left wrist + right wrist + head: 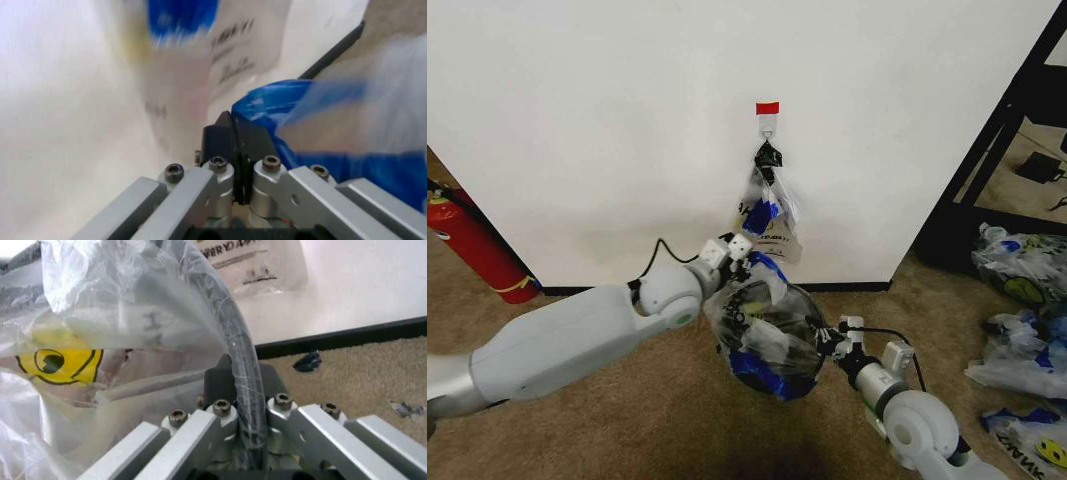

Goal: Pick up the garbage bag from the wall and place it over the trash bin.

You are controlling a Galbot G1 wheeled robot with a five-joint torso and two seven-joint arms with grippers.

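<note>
Both pincers work at the trash bin (772, 335), which stands on the carpet (627, 420) just before the wall (627, 120). Left pincer (727, 250) sits at the bin's far rim near the wall; its wrist view shows the fingers (223, 142) pressed flat together, with a blue fold of the garbage bag (267, 112) touching one side, though whether any film is caught between them cannot be told. Right pincer (835, 338) is at the bin's near right rim; its wrist view shows what the head view cannot: the fingers (217, 385) are shut beside the black curved rim (237, 350) with the see-through film wrapped over it, so at most thin film is pinched between them. That view also shows the yellow smiley face (60, 360) on the film inside the bin.

From the head view, the garbage bag (767, 320) is draped over the bin, blue patches bunched at its lower side. Behind it, a narrower bundle of bags (767, 215) hangs by a black clip (769, 155) from a small hook (768, 128) under a red tape strip (768, 107); it hangs just beside the left pincer. A red fire extinguisher (477, 245) leans at the far left against the wall, and loose bags (1022, 330) lie on the carpet at the right, well apart from the bin.
</note>
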